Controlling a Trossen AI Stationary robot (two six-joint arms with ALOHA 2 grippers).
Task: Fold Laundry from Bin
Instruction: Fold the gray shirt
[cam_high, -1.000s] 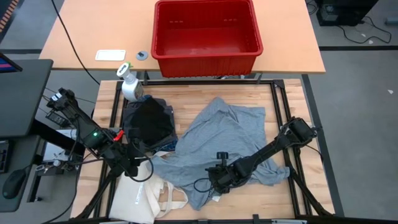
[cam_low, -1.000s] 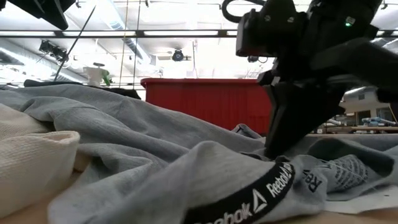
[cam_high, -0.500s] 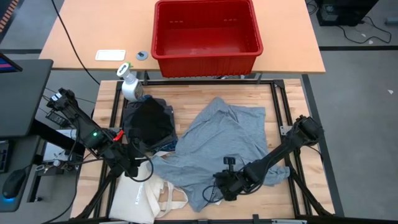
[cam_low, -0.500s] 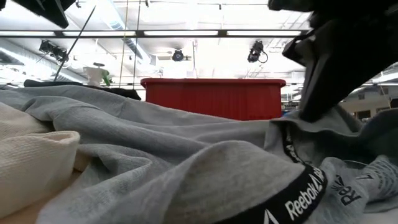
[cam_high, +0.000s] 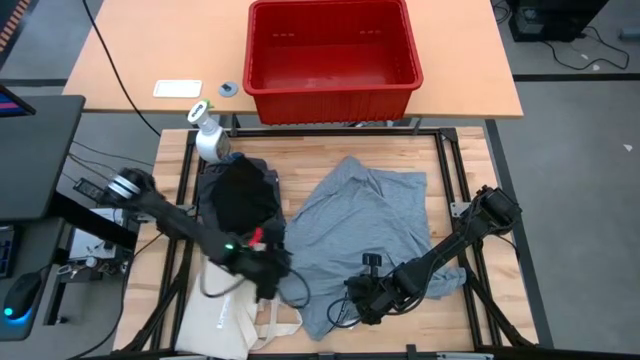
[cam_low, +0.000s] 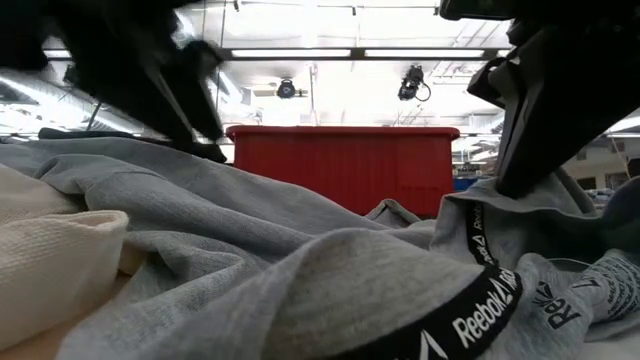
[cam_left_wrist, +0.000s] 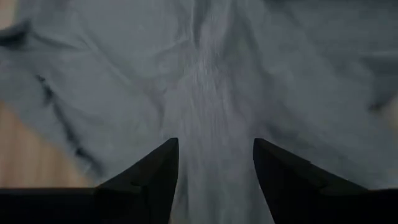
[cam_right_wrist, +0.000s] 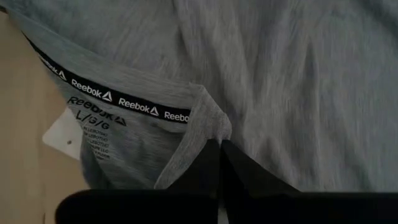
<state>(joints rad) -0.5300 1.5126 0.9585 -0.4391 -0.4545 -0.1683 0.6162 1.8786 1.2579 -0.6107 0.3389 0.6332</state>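
Near the front edge of the surface (cam_high: 400, 160), right gripper (cam_high: 357, 303) pinched together on the collar of the light grey shirt (cam_high: 360, 225), with "Reebok" tape and "L/G" size print readable. Left gripper (cam_high: 272, 283) apart over its left edge. Behind, red bin (cam_high: 333, 90), away from the shirt.

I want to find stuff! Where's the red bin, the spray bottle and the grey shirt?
red bin (cam_high: 331, 98): high view, on its front wall.
spray bottle (cam_high: 210, 140): high view, on its white body.
grey shirt (cam_high: 360, 225): high view, on its spread-out middle.
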